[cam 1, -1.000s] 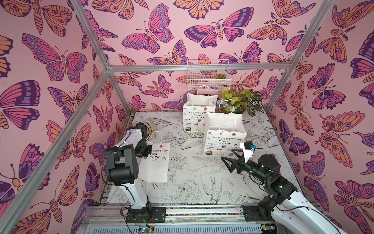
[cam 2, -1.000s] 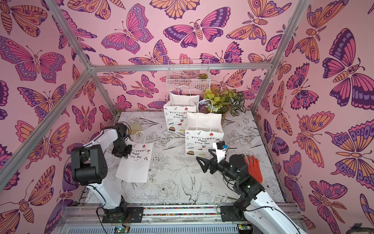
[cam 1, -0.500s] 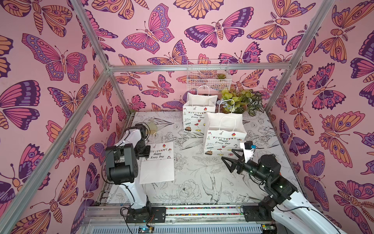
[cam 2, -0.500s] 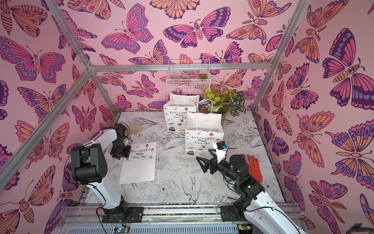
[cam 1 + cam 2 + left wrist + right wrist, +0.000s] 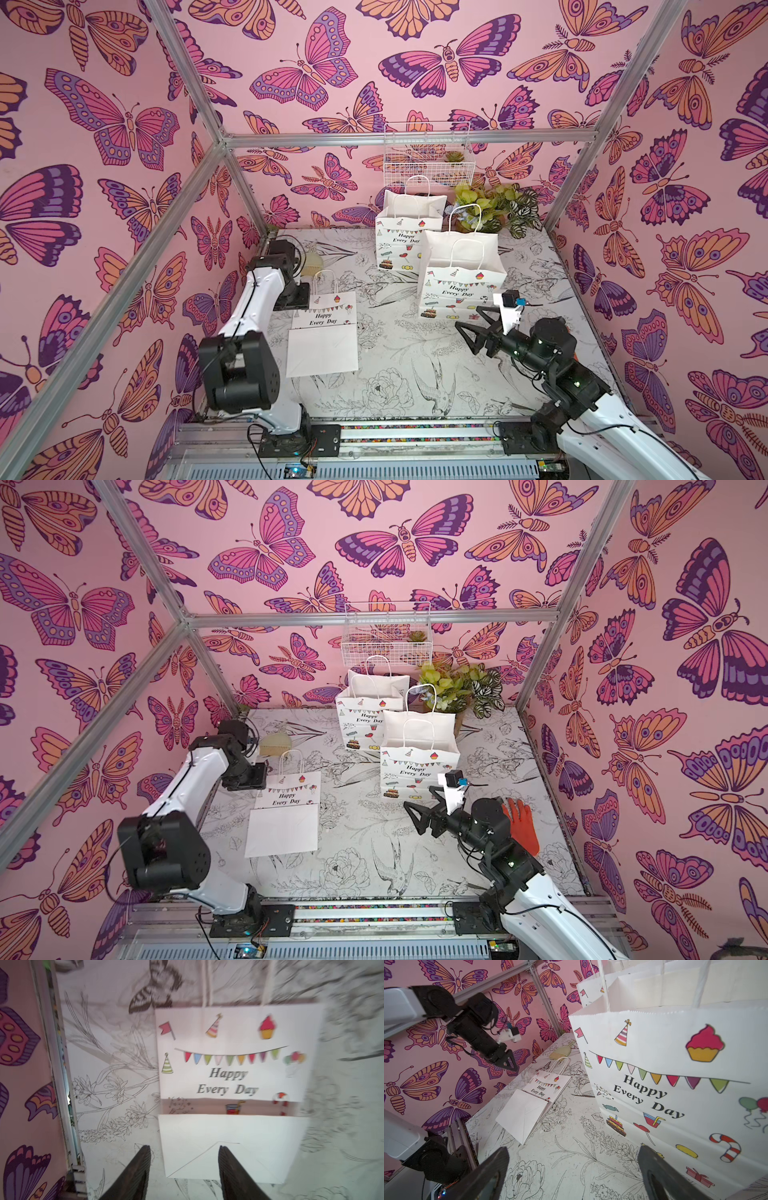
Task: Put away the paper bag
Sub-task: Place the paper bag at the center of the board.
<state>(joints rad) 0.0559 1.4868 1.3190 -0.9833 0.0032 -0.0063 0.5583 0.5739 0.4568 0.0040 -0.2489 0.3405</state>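
Top views, bag: the paper bag (image 5: 322, 336) lies folded flat on the table (image 5: 399, 365), well apart from the front standing bag (image 5: 461, 286), on the side of it toward the left arm.
Top views, left gripper: the left gripper (image 5: 250, 780) sits just beside the paper bag's handle end, on the far side from the front standing bag. Its jaws are hidden here.
Top views, right gripper: the right gripper (image 5: 468, 318) hangs near the front standing bag's printed face, spread wide and empty.
Left wrist, grip: the fingers (image 5: 135, 1167) are parted with nothing between them, and the base flap (image 5: 228, 1136) shows beyond.
Right wrist, lie: the base flap's lip seems to stand slightly proud of the table.
Handling: probably very light, thin and easily creased, and likely to slide if pushed.
Hold: probably the twine handles (image 5: 560, 1064) or the flap lip, since the flat face offers no bite.
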